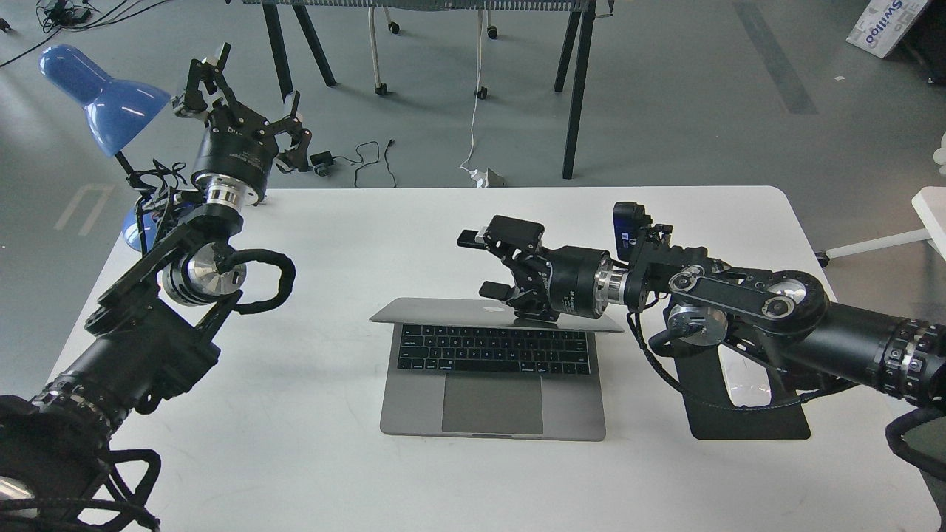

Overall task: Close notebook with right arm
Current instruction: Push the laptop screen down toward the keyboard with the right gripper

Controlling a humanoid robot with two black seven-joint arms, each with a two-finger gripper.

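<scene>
The space-grey notebook point(494, 384) lies at the middle of the white table point(332, 458). Its lid point(436, 312) is tilted well forward over the keyboard, so its grey back with the apple logo faces up. The black keys and the trackpad still show. My right gripper point(488, 264) comes in from the right, just above and behind the lid's top edge. Its fingers point(510, 230) are spread open and its lower part touches the back of the lid. My left gripper point(247, 100) is raised over the table's far left corner, open and empty.
A black mouse pad point(768, 425) with a white mouse lies right of the notebook, under my right arm. A blue desk lamp point(103, 96) stands at the far left corner, next to my left gripper. Table legs, chairs and cables stand on the floor behind.
</scene>
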